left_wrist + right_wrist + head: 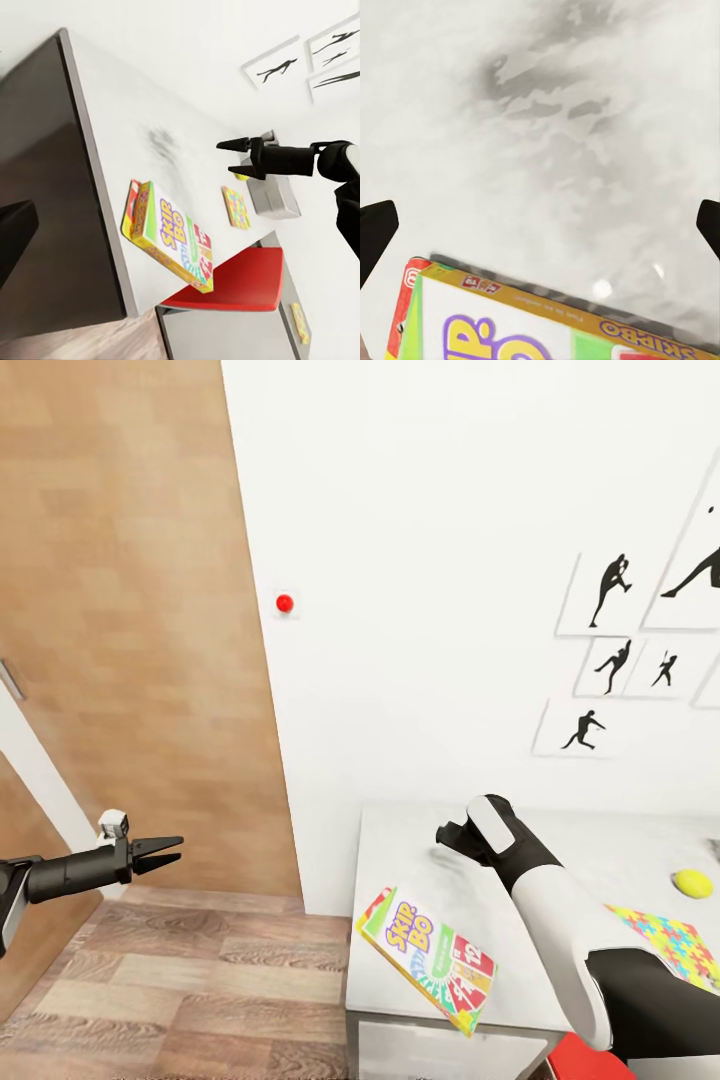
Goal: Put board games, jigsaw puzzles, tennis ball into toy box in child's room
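White walls with baseball-player silhouettes (pixel 610 588) back the marbled table (pixel 420 840). From the head camera, the Skip-Bo box (pixel 428 957) lies flat at the table's front edge, jigsaw puzzle (pixel 678 942) and tennis ball (pixel 692 882) further right; the left gripper (pixel 160 853) hangs spread and empty over the floor. The left wrist camera shows the right gripper (pixel 234 156) above the table, parted, holding nothing, the toy box (pixel 274 199) nearer the camera. The right wrist camera looks down on the yellow-edged box (pixel 540 322). Judged step: regrasping Skip-Bo, which calls for lowering onto it.

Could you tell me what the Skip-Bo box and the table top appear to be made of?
Skip-Bo box: looks like printed cardboard, judging by its flat faces, thin coloured edges and bright graphics. Table top: seemingly polished marble or a marble-look laminate, pale with grey veining and a faint sheen.
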Controlling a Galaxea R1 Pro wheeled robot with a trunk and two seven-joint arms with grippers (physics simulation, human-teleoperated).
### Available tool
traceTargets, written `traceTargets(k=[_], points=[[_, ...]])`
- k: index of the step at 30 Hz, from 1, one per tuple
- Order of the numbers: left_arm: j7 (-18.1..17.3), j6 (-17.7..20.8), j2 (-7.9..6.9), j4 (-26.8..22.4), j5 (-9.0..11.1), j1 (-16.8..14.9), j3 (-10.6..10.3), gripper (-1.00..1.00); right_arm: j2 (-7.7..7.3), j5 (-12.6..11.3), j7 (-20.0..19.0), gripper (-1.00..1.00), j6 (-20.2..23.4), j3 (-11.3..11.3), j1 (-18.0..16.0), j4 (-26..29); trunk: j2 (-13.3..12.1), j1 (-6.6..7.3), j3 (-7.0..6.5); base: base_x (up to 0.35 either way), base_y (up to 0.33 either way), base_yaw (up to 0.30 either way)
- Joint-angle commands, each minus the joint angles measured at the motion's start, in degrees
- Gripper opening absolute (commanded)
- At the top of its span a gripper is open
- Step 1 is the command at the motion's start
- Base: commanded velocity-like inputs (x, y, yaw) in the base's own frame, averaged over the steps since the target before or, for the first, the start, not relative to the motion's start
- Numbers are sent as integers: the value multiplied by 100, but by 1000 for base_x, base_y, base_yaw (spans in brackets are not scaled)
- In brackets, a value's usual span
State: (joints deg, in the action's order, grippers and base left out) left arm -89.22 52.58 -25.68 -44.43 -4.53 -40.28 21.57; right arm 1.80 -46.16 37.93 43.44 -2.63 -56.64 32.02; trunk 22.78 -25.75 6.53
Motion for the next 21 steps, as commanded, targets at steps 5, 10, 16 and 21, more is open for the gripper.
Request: traceTargets(k=[5, 10, 16, 21], points=[[-43, 60, 2, -4, -48, -6, 14, 100, -4, -60, 57, 100, 6, -27, -5, 1, 14, -3, 60, 0, 0, 0], [-43, 60, 2, -4, -48, -6, 14, 100, -10, -60, 54, 100, 6, -19, 2, -2, 14, -3, 106, 0, 0, 0], [-43, 60, 2, -4, -48, -6, 9, 100, -37, -60, -93, 100, 0, -11, 11, -8, 14, -3, 161, 0, 0, 0], [-38, 60, 2, -4, -48, -6, 8, 100, -73, -60, -143, 100, -2, -12, 12, -11, 14, -3, 208, -18, 0, 0]])
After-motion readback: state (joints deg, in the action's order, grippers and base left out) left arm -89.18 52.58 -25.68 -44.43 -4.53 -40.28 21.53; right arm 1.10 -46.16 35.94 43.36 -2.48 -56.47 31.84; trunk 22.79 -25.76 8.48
